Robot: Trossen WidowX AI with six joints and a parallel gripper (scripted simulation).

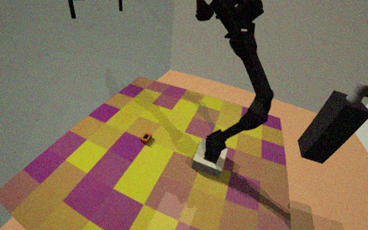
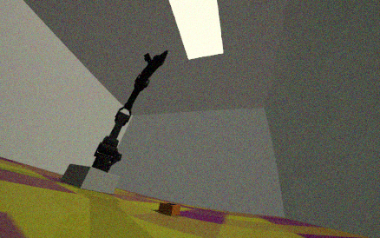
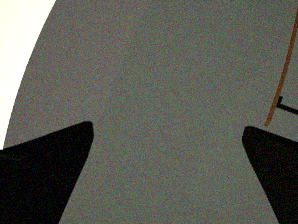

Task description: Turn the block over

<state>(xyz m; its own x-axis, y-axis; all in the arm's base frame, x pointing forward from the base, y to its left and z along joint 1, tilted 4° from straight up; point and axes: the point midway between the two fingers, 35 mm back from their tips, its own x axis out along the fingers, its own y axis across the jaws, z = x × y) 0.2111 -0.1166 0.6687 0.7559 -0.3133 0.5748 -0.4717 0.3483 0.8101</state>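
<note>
The small orange block (image 1: 146,138) (image 2: 169,208) rests on the patchwork-coloured table top (image 1: 144,176) (image 2: 31,201). In the top view a dark square mark shows on a face turned up toward that camera; the sides seen in the exterior view look plain orange. My gripper (image 2: 166,53) (image 3: 169,132) is raised high above the table, far from the block, and points up and away from it. In the wrist view its two black fingers stand wide apart with nothing between them. The block is not in the wrist view.
The arm's pale base box (image 1: 207,166) (image 2: 99,180) stands on the table near the block. A black box with a grey jointed arm shows at the right in the top view. A thin brown edge (image 3: 285,72) with a black bracket shows at the right in the wrist view.
</note>
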